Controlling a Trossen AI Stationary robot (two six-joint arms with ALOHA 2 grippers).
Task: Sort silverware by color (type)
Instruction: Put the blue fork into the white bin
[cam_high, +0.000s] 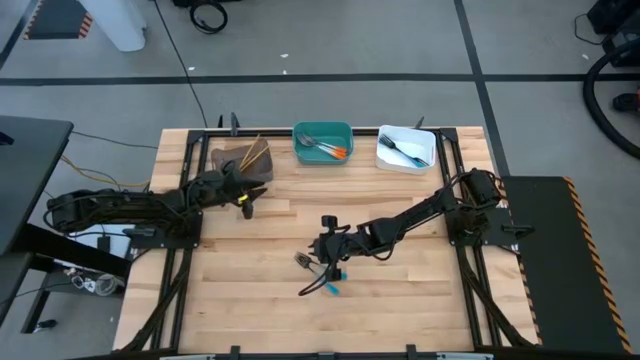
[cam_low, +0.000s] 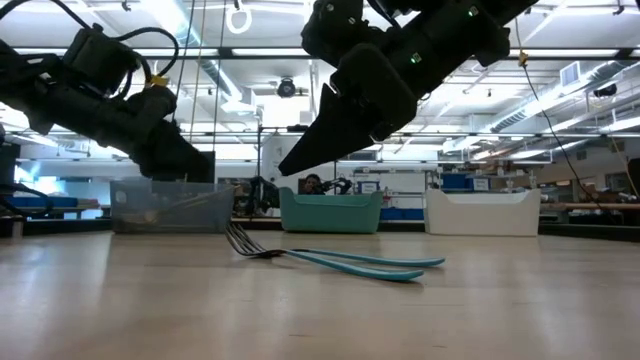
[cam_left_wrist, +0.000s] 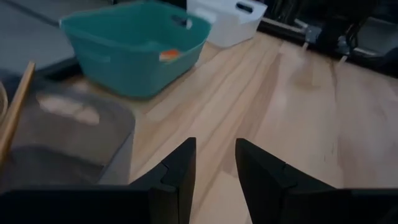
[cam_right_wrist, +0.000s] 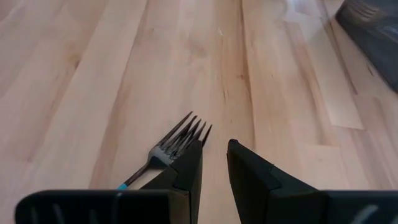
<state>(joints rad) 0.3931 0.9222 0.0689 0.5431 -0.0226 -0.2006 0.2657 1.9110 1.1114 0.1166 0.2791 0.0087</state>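
The right tool (cam_right_wrist: 214, 163) hovers, slightly parted, beside the blue-handled steel fork (cam_right_wrist: 176, 144) on the wooden table (cam_right_wrist: 93, 74); the left tool (cam_left_wrist: 214, 163), also parted, holds nothing.

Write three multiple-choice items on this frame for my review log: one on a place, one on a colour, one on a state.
1. Where does the blue-handled fork lie?
A. in the teal bin
B. on the bare table, under the right gripper
C. in the white bin

2. What colour are the handles showing in the teal bin?
A. orange
B. gold
C. blue

3. How do the right gripper's fingers stand?
A. shut on the fork
B. shut on nothing
C. apart, holding nothing

Key: 1 B, the high view shows the fork on the wood below the right gripper, away from the bins. 2 A, orange handles show inside that bin from above. 3 C, the right wrist view shows a gap between the fingers, with the fork's tines beside one finger on the table. The left gripper moves near the grey bin.
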